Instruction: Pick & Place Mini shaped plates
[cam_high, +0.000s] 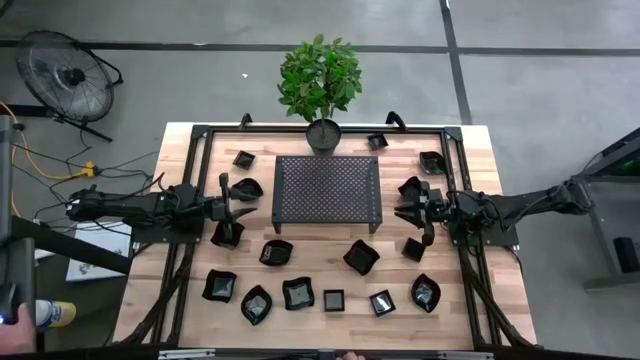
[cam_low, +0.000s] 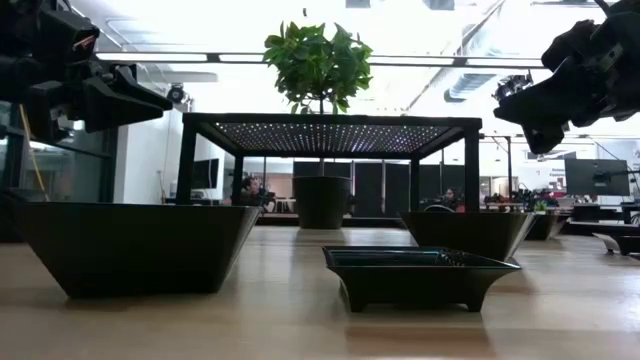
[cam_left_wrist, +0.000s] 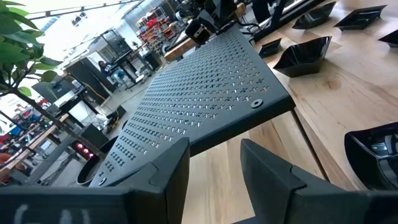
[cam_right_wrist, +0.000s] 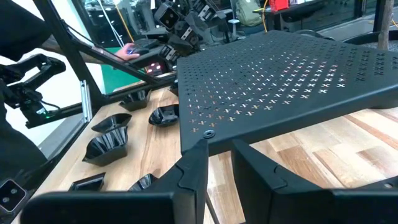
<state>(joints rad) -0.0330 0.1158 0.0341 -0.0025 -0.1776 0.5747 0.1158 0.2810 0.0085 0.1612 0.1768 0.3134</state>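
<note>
Both hands, left (cam_high: 232, 208) and right (cam_high: 408, 209), are hovering slightly parted and empty beside the rack (cam_high: 327, 189). The plates (cam_high: 361, 257) lying around six o'clock on the bench (cam_high: 470, 140) look glossy, stiff, light and likely slippery; pinching a rim seems best.

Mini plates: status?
Left gripper and right gripper open, empty, flanking the rack. Mini plates scattered on table, none on the rack. Nothing blocking.
</note>
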